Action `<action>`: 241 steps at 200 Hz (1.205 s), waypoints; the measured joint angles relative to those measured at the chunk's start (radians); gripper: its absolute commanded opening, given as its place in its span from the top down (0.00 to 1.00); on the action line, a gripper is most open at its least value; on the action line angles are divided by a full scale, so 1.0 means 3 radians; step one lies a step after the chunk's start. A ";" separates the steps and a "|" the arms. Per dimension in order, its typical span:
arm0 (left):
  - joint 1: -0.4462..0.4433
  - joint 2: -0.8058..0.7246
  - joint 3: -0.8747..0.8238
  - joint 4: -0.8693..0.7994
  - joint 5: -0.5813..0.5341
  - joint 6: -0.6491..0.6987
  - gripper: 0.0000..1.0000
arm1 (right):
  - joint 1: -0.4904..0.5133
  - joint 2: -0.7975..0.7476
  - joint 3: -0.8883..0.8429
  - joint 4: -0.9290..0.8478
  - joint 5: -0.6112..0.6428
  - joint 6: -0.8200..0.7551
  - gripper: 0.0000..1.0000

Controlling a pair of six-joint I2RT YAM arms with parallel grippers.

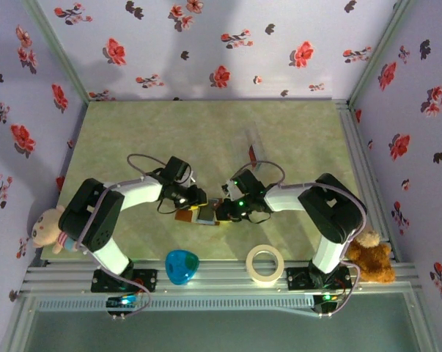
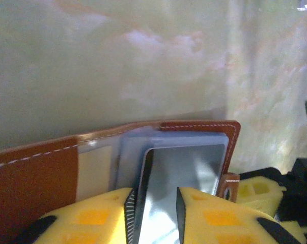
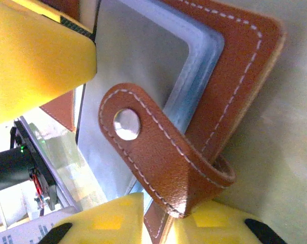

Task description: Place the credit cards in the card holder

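Credit card (image 2: pixel 184 162) is under the still open jaws of the left gripper (image 2: pixel 156 218), partly inside the card holder (image 2: pixel 36 178), whose edge is seen between the jaws of the right gripper (image 3: pixel 161 223), grip not determinable.

Open table (image 1: pixel 147 125) beyond the card holder (image 1: pixel 185 215); tape roll (image 1: pixel 265 280), blue heart (image 1: pixel 182 265) line near edge

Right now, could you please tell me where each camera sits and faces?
Top external: overhead, behind the arms, looking down; left claw and right claw meet at card holder.
Left wrist: faces open card holder; its fingers are still open over a grey card.
Right wrist: faces the snap tab; its fingers below.
Both wrists share the card holder.
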 measured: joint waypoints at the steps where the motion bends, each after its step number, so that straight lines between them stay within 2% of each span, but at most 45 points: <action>1: 0.0003 0.0000 -0.0001 0.0004 -0.0001 -0.0004 0.79 | 0.0003 -0.0003 -0.0001 0.0000 0.0009 0.0006 0.71; 28: 0.0050 0.0000 -0.0034 0.0018 0.0010 -0.0018 0.88 | 0.0025 -0.0071 -0.0061 0.0102 0.0027 0.0020 0.61; 82: 0.0066 0.0000 -0.0058 0.0065 0.0066 0.0018 0.99 | 0.0050 -0.0163 -0.0168 0.0272 0.0056 0.0058 0.52; 147: 0.0132 -0.0009 -0.0178 0.0245 0.0201 0.0022 1.00 | 0.0046 -0.0364 -0.0280 0.0173 0.0242 0.0074 0.47; 171: 0.0154 -0.0022 -0.0234 0.0333 0.0245 0.0020 1.00 | 0.0034 -0.0501 -0.0343 0.0058 0.0356 0.0134 0.52; 197: 0.0183 -0.0023 -0.0319 0.0487 0.0319 0.0011 1.00 | 0.0029 -0.0829 -0.0534 0.0009 0.0465 0.0273 0.64; 241: 0.0224 -0.0022 -0.0464 0.0779 0.0440 -0.0072 1.00 | 0.0102 -0.0974 -0.0631 0.0276 0.0397 0.0638 0.71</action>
